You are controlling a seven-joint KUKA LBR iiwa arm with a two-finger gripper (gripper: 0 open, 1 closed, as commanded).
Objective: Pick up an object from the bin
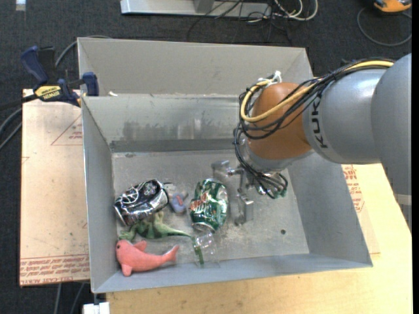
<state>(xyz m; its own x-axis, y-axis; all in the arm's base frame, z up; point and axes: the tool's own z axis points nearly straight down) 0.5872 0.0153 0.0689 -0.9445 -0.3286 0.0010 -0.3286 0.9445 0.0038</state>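
The end effector [243,207] hangs low in the bin [98,175], just right of the crushed green can [209,205]. It is probably placed there to take that can, the nearest thing. Whether it is spread or pressed together cannot be told. Left of the can lie a small blue-grey piece [178,203] and a crushed black can [141,200]. Below-left are a green dinosaur [156,229] and a pink fish [145,255], and just below is clear plastic [200,246]. The blue-grey piece crowds the can's left side; its right side looks free.
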